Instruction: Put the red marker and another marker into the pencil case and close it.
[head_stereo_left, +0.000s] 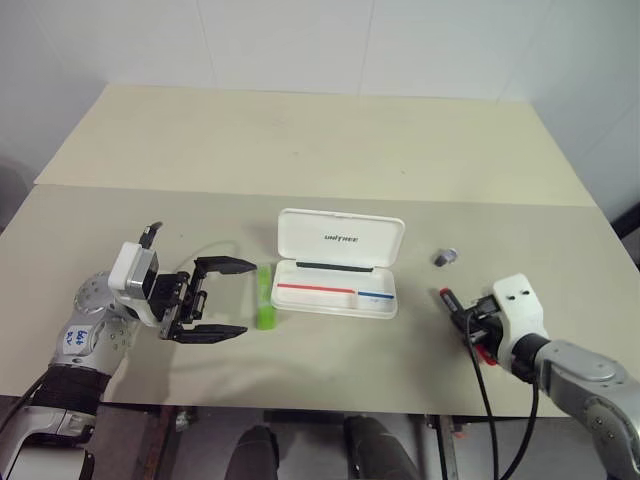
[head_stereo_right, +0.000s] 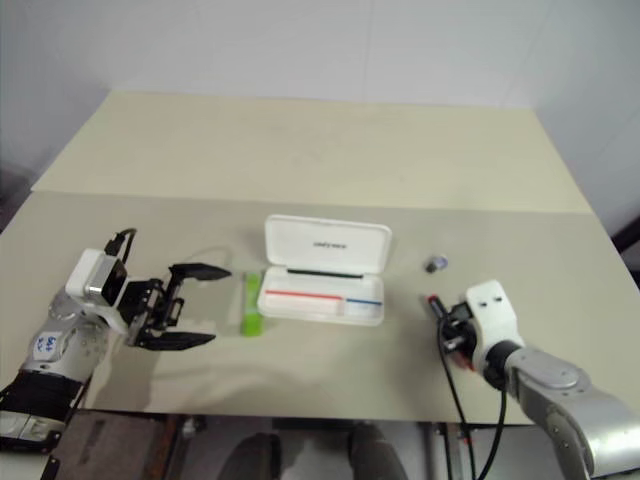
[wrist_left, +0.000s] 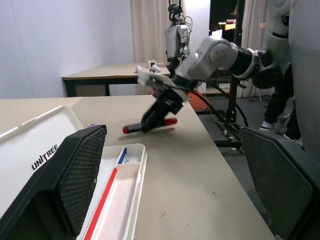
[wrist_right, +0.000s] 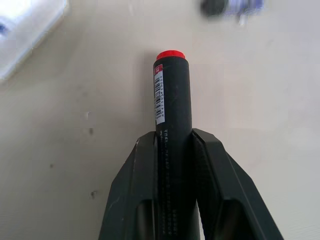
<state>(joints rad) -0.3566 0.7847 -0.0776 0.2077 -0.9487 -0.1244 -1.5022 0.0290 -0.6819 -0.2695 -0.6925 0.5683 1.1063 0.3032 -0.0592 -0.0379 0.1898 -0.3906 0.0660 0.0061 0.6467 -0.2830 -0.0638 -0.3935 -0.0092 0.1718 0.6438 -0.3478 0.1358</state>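
Note:
The pencil case (head_stereo_left: 340, 265) lies open in the middle of the table, lid up, with red and blue stripes inside. To its left lies another marker (head_stereo_left: 265, 298), a lime-green highlighter. My left gripper (head_stereo_left: 245, 298) stands open just left of the highlighter, pointing at it, with nothing between its fingers (wrist_left: 80, 170). Right of the case, my right gripper (head_stereo_left: 470, 318) is shut on the red marker (wrist_right: 171, 100). The black barrel sticks out past the fingertips, its red end toward the far side of the table, low over the tabletop.
A small grey cap-like bit (head_stereo_left: 445, 258) lies beyond the right gripper, right of the case. The beige table (head_stereo_left: 300, 150) has a seam across it behind the case. Its front edge runs close under both arms.

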